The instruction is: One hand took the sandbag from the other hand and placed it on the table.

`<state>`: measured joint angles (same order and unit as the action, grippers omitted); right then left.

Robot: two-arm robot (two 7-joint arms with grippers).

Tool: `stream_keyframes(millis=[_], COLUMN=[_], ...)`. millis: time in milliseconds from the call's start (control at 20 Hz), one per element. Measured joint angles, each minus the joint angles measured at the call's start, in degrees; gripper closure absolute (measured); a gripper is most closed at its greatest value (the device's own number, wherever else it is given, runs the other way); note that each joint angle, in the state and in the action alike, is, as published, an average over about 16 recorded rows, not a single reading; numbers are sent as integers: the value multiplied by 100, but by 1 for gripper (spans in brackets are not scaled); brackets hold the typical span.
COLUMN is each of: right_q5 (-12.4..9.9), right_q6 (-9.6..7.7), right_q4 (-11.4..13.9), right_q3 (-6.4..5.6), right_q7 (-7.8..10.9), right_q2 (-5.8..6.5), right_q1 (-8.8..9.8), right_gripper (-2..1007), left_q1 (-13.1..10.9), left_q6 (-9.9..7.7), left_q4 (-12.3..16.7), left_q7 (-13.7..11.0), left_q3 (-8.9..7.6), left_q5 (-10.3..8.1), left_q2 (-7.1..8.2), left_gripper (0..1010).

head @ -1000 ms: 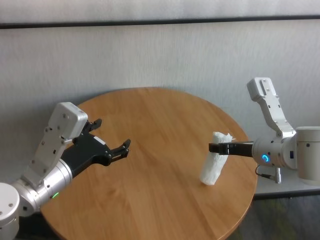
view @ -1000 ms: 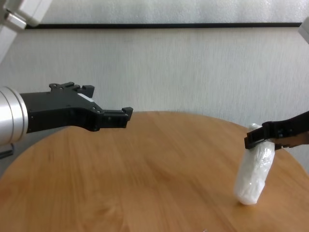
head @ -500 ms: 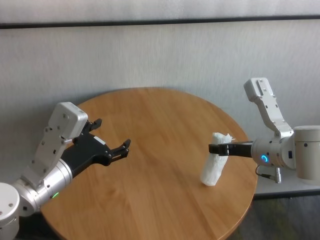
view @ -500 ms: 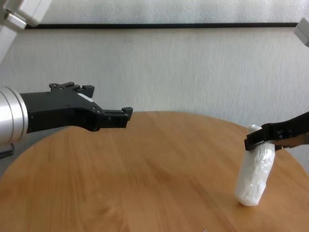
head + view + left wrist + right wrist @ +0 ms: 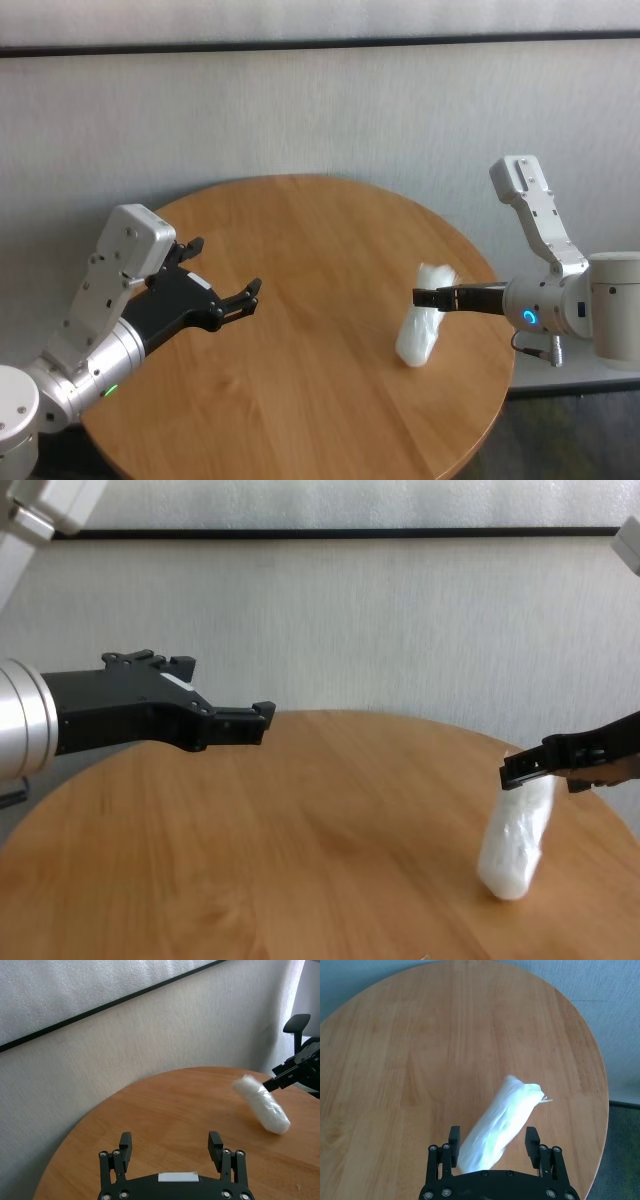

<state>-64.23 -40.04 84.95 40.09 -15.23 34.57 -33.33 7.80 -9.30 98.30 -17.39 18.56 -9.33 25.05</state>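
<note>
The white sandbag (image 5: 419,326) stands tilted on the right side of the round wooden table (image 5: 300,250), its lower end on the top, blurred by motion. My right gripper (image 5: 417,297), slim with a blue ring light, is level with the bag's upper end. In the right wrist view its fingers (image 5: 454,1141) stand apart with the sandbag (image 5: 504,1120) loose between them: open. The bag also shows in the chest view (image 5: 514,842) and as the same sandbag (image 5: 263,1105) in the left wrist view. My left gripper (image 5: 240,301) hovers open and empty over the table's left side.
A grey wall runs behind the table. The table's right rim (image 5: 505,330) lies just under my right wrist. A black office chair (image 5: 299,1027) stands far off beyond the right arm. Bare wood (image 5: 300,850) spans the space between the two grippers.
My right gripper's jaws have opened off the sandbag's top. The freed bag has sagged and leans further over, blurred. The left arm has not moved.
</note>
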Motion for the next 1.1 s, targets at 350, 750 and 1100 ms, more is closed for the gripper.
stream_keyframes(millis=[350, 750, 1100], right_q5=[-12, 18, 259], right_q6=[14, 44, 145], right_q4=[4, 29, 152], right_q3=[-8, -5, 85], right_q7=[-2, 7, 123], right_q2=[2, 4, -34], right_q1=[7, 14, -17], right_gripper=[78, 4, 3], left_q1=[0, 0, 0], left_q6=[0, 0, 0], left_q4=[0, 0, 0], left_q7=[0, 0, 0], left_q3=[0, 0, 0], left_q5=[0, 0, 0], left_q2=[0, 0, 0], left_gripper=[8, 8, 8])
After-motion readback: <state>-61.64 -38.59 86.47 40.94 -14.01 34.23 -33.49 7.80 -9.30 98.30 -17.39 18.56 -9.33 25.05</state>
